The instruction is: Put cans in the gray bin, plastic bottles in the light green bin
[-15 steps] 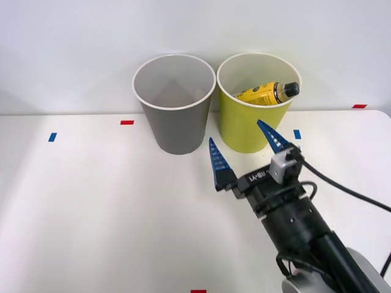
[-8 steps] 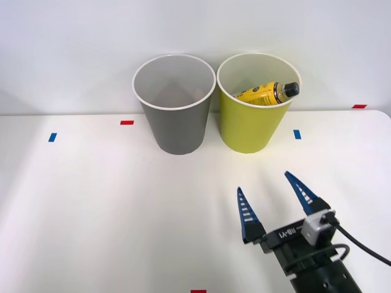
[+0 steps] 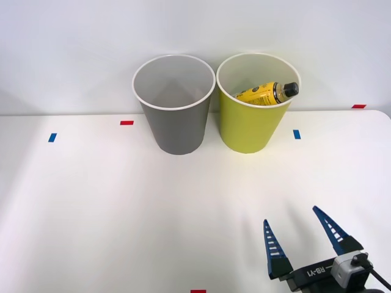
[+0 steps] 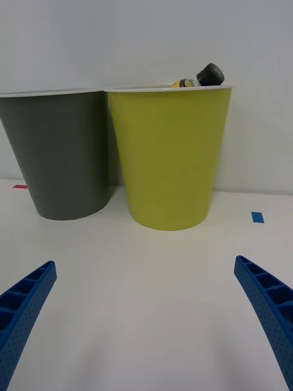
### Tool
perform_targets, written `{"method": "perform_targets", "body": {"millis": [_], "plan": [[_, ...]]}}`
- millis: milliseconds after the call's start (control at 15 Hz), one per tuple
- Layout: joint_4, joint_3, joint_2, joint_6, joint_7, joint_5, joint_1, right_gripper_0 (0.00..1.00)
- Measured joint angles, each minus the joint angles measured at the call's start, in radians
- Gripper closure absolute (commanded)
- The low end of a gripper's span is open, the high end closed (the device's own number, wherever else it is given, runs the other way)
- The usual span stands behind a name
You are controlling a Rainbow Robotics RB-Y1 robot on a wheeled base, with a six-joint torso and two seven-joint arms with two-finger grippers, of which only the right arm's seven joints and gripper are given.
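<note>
While the white table (image 3: 91, 213) lies bare ahead of the gripper, the two bins stand side by side far in front of it, near the wall. Seen from the gripper, the gray bin (image 3: 175, 116) is ahead and to the left, and the light green bin (image 3: 252, 119) is almost straight ahead. They are very close to each other; I cannot tell if they touch. The yellow bottle (image 3: 263, 93) already lies tilted inside the light green bin, and its black cap (image 4: 210, 74) rises just over the rim on the right side. I see no can on the table, and the part of the gray bin's inside that I can see looks empty, so I judge the bottle part is done and the can part is still open.

For this step, I think the arm should stay low and well apart from both bins, so that it does not push them, and should keep the fingers wide, ready for a small can.

The right gripper (image 3: 303, 237) is spread wide, its two blue ribbed fingers (image 4: 27, 308) far apart. It holds nothing and touches nothing.
</note>
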Motion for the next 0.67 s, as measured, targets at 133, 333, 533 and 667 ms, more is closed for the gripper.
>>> {"method": "perform_targets", "body": {"millis": [133, 333, 533, 667], "plan": [[0.004, -0.009, 0.037, 0.002, 0.004, 0.005, 0.012, 0.0], [0.038, -0.01, 0.087, -0.007, -0.003, 0.039, 0.005, 0.0], [0.15, 0.009, 0.115, -0.128, -0.017, 0.063, -0.031, 0.0], [0.215, 0.023, 0.122, -0.216, -0.03, 0.069, -0.05, 0.0]]}}
